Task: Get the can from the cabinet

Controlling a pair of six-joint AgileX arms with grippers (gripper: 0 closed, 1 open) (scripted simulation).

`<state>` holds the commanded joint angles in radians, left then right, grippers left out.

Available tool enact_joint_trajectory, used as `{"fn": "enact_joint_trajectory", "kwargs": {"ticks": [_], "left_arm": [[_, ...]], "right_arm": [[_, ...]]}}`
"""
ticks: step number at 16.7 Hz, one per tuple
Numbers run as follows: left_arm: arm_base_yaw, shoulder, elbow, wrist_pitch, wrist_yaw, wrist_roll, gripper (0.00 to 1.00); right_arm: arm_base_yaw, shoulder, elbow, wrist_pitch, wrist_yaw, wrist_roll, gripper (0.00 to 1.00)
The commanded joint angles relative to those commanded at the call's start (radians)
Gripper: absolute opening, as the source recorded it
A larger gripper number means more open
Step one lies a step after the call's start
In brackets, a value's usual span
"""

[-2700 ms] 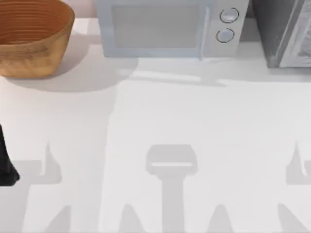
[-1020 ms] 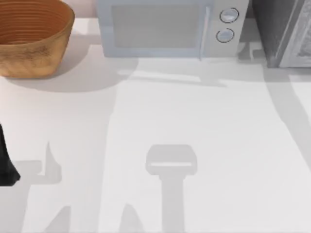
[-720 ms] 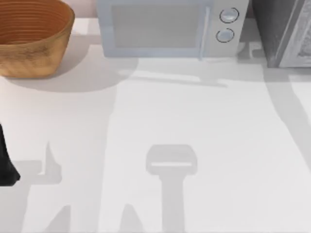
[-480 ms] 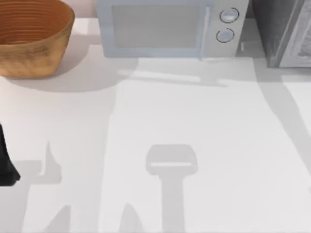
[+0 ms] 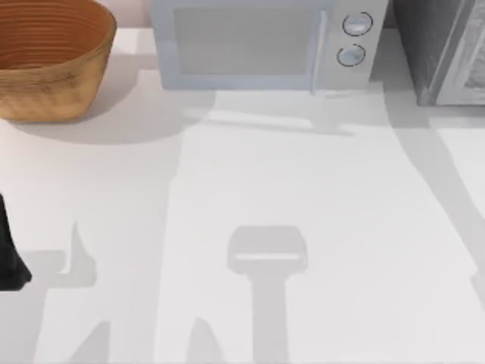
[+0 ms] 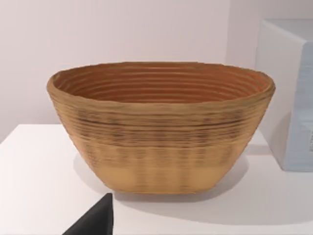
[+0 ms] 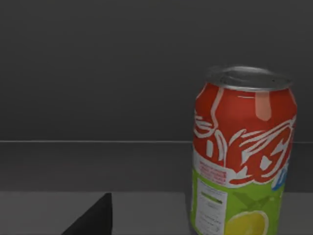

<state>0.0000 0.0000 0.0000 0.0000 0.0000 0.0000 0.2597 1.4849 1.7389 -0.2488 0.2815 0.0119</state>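
**A:** Where is your can?

**B:** Your right wrist view has the can (image 7: pixel 243 152) standing upright on a dark grey shelf (image 7: pixel 93 171) inside the cabinet (image 5: pixel 439 49), with a dark back wall behind it. It is red on top, green lower down, with a lemon printed near the base and a silver lid. From above, you see the cabinet at the far right corner of the desk (image 5: pixel 303 189).

**A:** And the right hand?

**B:** You get just a dark wedge of it (image 7: pixel 93 218) at the edge of the right wrist view, near the can but apart from it. Whether it is spread or closed, I cannot tell, and nothing shows it holding anything.

**A:** The left arm?

**B:** Your left arm (image 5: pixel 9 254) sits parked at the near left edge of the desk. Its wrist view looks at the basket (image 6: pixel 161 127), which stands at the far left of the desk, just beside the microwave (image 5: pixel 261 45). A dark tip of the left hand (image 6: pixel 93 220) shows there; its opening I cannot tell either.
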Motion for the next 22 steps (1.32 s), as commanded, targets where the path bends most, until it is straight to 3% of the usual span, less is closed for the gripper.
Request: {"fn": "enact_joint_trajectory", "kwargs": {"ticks": [6, 10, 22], "left_arm": [[0.000, 0.000, 0.000, 0.000, 0.000, 0.000, 1.00], [0.000, 0.000, 0.000, 0.000, 0.000, 0.000, 1.00], [0.000, 0.000, 0.000, 0.000, 0.000, 0.000, 1.00]], "right_arm": [[-0.039, 0.195, 0.198, -0.002, -0.036, 0.000, 1.00], [-0.042, 0.207, 0.210, -0.002, -0.039, 0.000, 1.00], [-0.042, 0.207, 0.210, -0.002, -0.039, 0.000, 0.10]]}}
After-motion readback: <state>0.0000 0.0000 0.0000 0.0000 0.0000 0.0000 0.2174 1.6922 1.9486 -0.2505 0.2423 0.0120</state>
